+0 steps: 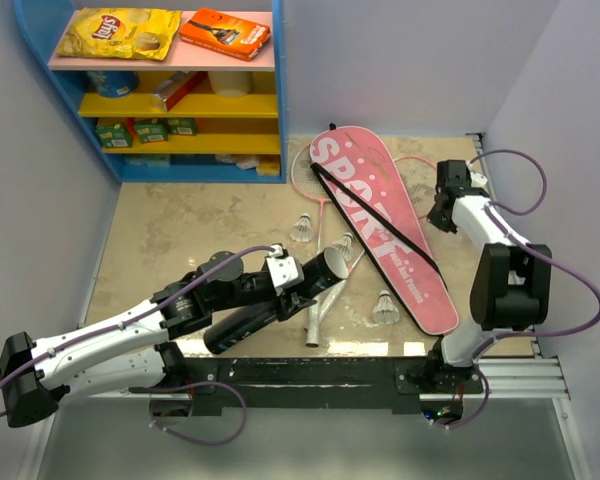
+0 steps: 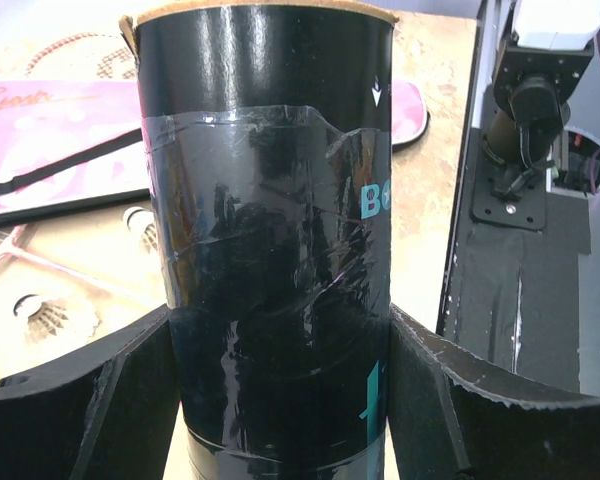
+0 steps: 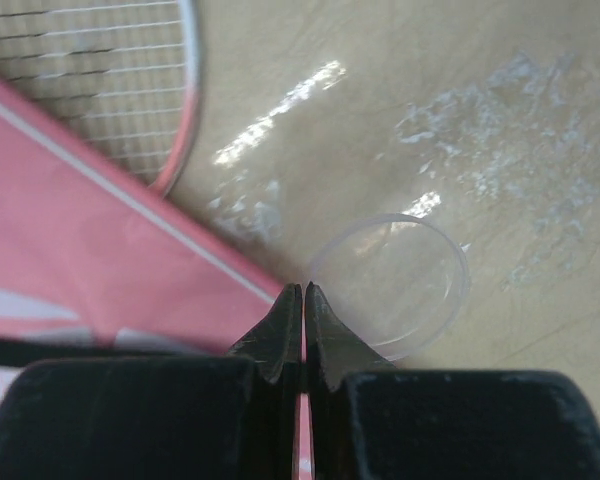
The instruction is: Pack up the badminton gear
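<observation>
Top external view shows the black tube (image 1: pixel 240 325) slanting near-left to far-right, open mouth toward the pink bag (image 1: pixel 380 225), clasped mid-length by the left pincer (image 1: pixel 288 290); only the right wrist view reveals a clear round lid (image 3: pixel 400 285) held by its rim in the right pincer (image 3: pixel 303 300), tips pressed together.

Left fingers (image 2: pixel 90 400) wide, right fingers (image 3: pixel 270 350) together
</observation>
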Robot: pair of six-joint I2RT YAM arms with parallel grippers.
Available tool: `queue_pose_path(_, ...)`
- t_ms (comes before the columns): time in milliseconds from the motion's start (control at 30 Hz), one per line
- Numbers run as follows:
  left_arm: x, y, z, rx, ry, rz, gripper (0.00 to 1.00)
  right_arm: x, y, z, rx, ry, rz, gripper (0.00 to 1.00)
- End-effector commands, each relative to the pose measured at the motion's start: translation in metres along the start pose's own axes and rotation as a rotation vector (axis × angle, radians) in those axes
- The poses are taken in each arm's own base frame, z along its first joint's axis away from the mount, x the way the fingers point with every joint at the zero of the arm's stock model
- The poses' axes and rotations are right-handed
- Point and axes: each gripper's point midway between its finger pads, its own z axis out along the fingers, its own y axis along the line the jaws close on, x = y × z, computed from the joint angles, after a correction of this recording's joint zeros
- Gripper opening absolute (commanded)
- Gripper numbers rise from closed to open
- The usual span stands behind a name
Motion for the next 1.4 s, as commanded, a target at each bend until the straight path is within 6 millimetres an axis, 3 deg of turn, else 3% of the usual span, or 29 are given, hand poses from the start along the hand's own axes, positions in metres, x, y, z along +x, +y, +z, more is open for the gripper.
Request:
queue_pose_path(0,-0.033,0.007,-0.004,-0.048,-0.108,-0.033,0.00,-0.024,-0.018,0.026,0.119,-0.068,0.077,0.00)
queue_pose_path(100,-0.033,0.007,-0.003,-0.048,-0.102,-0.043,0.00,-0.019,-0.022,0.045,0.137,-0.024,0.064,0.00)
queue_pose_path(300,-0.036,0.012,-0.006,-0.079,-0.104,-0.053,0.00,-0.016,-0.025,0.055,0.144,-0.019,0.059,0.00)
queue_pose_path(367,-0.035,0.013,-0.006,-0.086,-0.102,-0.054,0.00,-0.016,-0.024,0.055,0.142,-0.013,0.057,0.16)
queue_pose_path(433,-0.035,0.014,-0.006,-0.088,-0.102,-0.053,0.00,-0.015,-0.023,0.055,0.136,-0.009,0.056,0.45)
queue_pose_path(600,-0.033,0.013,-0.004,-0.081,-0.095,-0.052,0.00,-0.024,-0.024,0.044,0.133,-0.037,0.066,0.62)
queue_pose_path(700,-0.033,0.013,-0.004,-0.083,-0.093,-0.054,0.00,-0.036,-0.017,0.027,0.098,-0.066,0.072,0.63)
queue_pose_path(767,-0.032,0.014,-0.004,-0.093,-0.092,-0.056,0.00,-0.051,-0.009,0.003,0.046,-0.118,0.079,0.63)
queue_pose_path(867,-0.032,0.020,-0.005,-0.127,-0.094,-0.063,0.00,-0.057,0.024,-0.040,-0.067,-0.187,0.012,0.63)
queue_pose_path(900,-0.030,0.022,-0.005,-0.137,-0.089,-0.066,0.00,-0.047,0.045,-0.053,-0.120,-0.186,-0.057,0.63)
queue_pose_path(967,-0.030,0.024,-0.005,-0.149,-0.081,-0.063,0.00,-0.038,0.068,-0.074,-0.196,-0.179,-0.119,0.63)
queue_pose_path(1100,-0.025,0.029,-0.004,-0.177,-0.062,-0.058,0.00,0.006,0.121,-0.114,-0.380,-0.143,-0.306,0.63)
queue_pose_path(1200,-0.026,0.032,-0.007,-0.194,-0.059,-0.050,0.00,0.035,0.137,-0.135,-0.463,-0.137,-0.435,0.63)
queue_pose_path(1367,-0.033,0.036,-0.015,-0.214,-0.075,-0.014,0.00,0.072,0.142,-0.159,-0.600,-0.132,-0.590,0.64)
